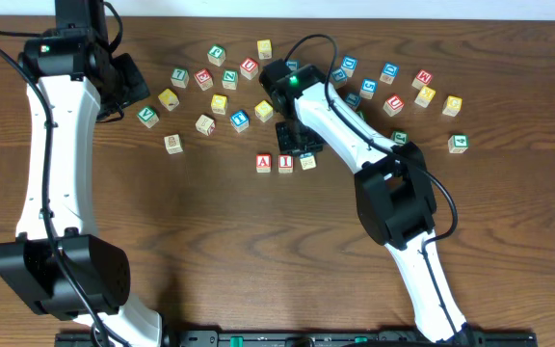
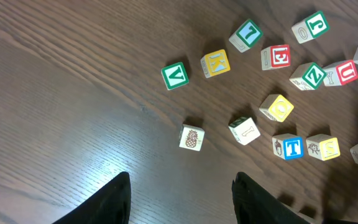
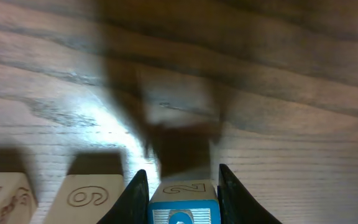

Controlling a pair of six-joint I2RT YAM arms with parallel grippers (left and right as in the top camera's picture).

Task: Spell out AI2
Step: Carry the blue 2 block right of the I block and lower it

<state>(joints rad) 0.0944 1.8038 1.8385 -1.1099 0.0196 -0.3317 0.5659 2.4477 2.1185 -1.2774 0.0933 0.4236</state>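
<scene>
Blue 2 cube [image 3: 184,202] clamped between right fingers [image 3: 137,194], just beside I cube [image 1: 285,163], left fingers [image 2: 118,198] apart, empty

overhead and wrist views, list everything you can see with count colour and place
A cube: one, red letter and frame, mid-table, left end of the row
I cube: one, red letter and frame, beside the A on its right
2 cube: one, blue frame, right of the I, gripped
other cubes: about two dozen, mixed red, blue, green and yellow, scattered across the upper part of the overhead view, some partly hidden
table: one, dark brown wood, under everything
left arm: one, white and black, left side
right arm: one, white and black, reaching to the row
left gripper: one, black, open and empty over bare table
right gripper: one, black, shut on the 2 cube
</scene>
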